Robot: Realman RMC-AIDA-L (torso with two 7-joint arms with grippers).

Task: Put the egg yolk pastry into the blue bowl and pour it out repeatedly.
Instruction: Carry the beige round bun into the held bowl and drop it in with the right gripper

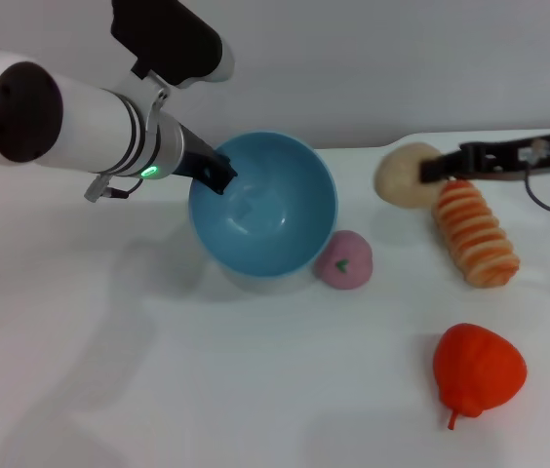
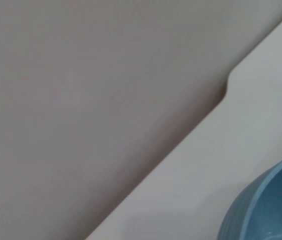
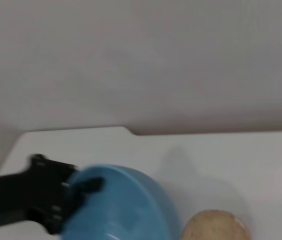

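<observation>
Two grippers at work, bowl empty, pastry held in the air.
I log the left gripper [image 1: 218,175] clamped on the tilted blue bowl [image 1: 275,210] at its 9 o'clock rim; the egg yolk pastry [image 1: 404,175] is up in the air, right of the bowl, with the right gripper [image 1: 441,164] holding it. Judged: pour done, reload pending. Fingertips hidden behind pastry; wrist views crop both items.

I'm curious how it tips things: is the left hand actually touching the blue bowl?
Touching. In the head view the left hand clamps the blue bowl's rim, holding it tilted; the right wrist view shows its black fingers on the rim too.
</observation>
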